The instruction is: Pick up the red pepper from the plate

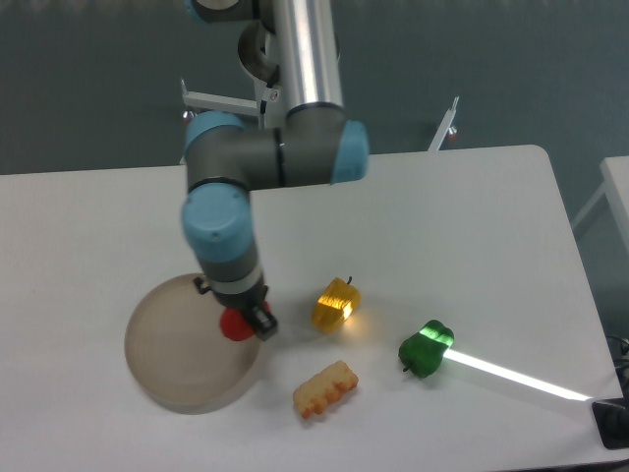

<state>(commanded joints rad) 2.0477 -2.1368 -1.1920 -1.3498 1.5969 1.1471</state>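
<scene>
Showing only as a small red patch, the red pepper (pixel 234 324) sits pinched in the gripper (pixel 243 321) over the right edge of the plate (pixel 177 354); its stem and most of its body are hidden by the wrist and dark fingers. Whether it clears the plate surface cannot be told from this angle. The plate's upper right rim is covered by the arm (pixel 231 211). On the white table (pixel 472 236), to the right, lie a yellow pepper (pixel 335 305), a green pepper (pixel 425 349) and a corn piece (pixel 325 389).
</scene>
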